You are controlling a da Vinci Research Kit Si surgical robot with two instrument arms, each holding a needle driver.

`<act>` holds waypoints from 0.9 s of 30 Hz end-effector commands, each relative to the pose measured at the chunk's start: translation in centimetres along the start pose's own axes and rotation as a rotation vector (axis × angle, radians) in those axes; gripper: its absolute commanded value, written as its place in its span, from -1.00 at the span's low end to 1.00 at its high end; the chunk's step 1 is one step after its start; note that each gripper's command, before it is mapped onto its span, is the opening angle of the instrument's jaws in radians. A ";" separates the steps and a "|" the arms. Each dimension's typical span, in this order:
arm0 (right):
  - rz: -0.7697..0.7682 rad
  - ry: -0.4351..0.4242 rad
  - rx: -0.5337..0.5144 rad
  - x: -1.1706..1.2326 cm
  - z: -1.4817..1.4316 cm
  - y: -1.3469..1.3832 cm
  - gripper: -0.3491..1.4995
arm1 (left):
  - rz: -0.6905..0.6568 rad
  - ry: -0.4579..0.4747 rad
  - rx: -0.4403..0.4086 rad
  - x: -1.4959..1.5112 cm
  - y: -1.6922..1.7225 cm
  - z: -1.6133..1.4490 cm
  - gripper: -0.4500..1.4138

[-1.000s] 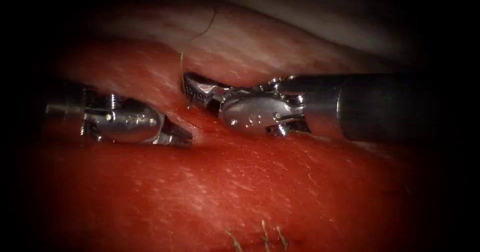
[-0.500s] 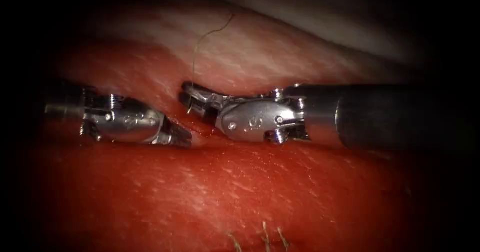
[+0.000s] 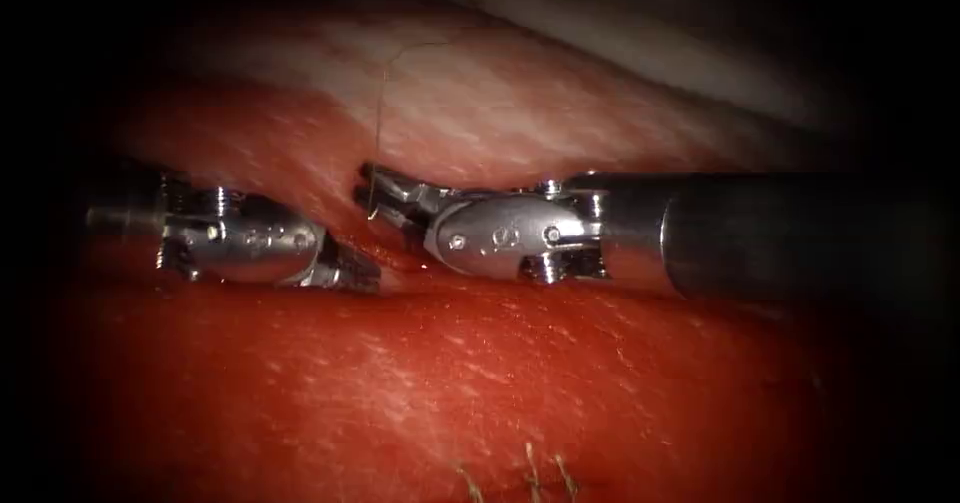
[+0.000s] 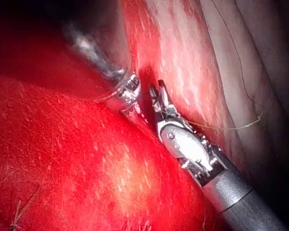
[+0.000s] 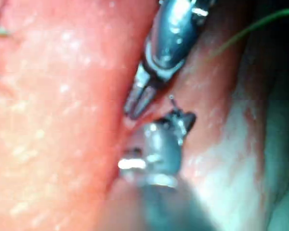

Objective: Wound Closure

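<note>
The tissue [image 3: 480, 383] is wet w/ red fluid, and the cut [image 3: 402, 259] runs left-right across the middle as a dark groove betw. a near lip and a paler far lip. The R arm's tool [image 3: 368, 189] comes in from the right, shaft lying along the far lip, tips just over the groove. Its jaws are a little apart, seen as a narrow V in the left wrist view [image 4: 156, 89], w/ nothing clearly clamped. The L arm's tool [image 3: 366, 275] lies low on the left, nose pointing right and resting in the groove. Its jaws are together, and it can't be told if anything is pinched. The two tips sit near each other but not touching, also in the right wrist view, L tool [image 5: 135, 108] and R tool [image 5: 180, 120]. The thread [image 3: 380, 123] drops from the far tissue straight down across the R tool's tips and ends just beside them; farther off it trails loose over the pale far tissue [image 4: 231, 127]. Needle: can't be made out, so its place and whether it's in the tissue can't be told. Cut ends of thread [image 3: 530, 471] stick up at the near edge.
</note>
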 end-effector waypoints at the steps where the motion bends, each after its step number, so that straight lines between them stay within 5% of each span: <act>1: 0.007 0.000 0.006 0.02 0.10 0.00 -1.00 | 0.000 0.001 -0.003 -0.01 0.02 0.08 -0.71; 13: 0.005 0.001 -0.026 0.14 0.09 0.07 -1.00 | 0.002 0.001 -0.005 -0.02 0.02 0.07 -0.73; 27: -0.110 0.042 -0.151 0.39 0.16 0.46 -1.00 | 0.001 0.000 -0.001 -0.01 0.03 0.10 -0.73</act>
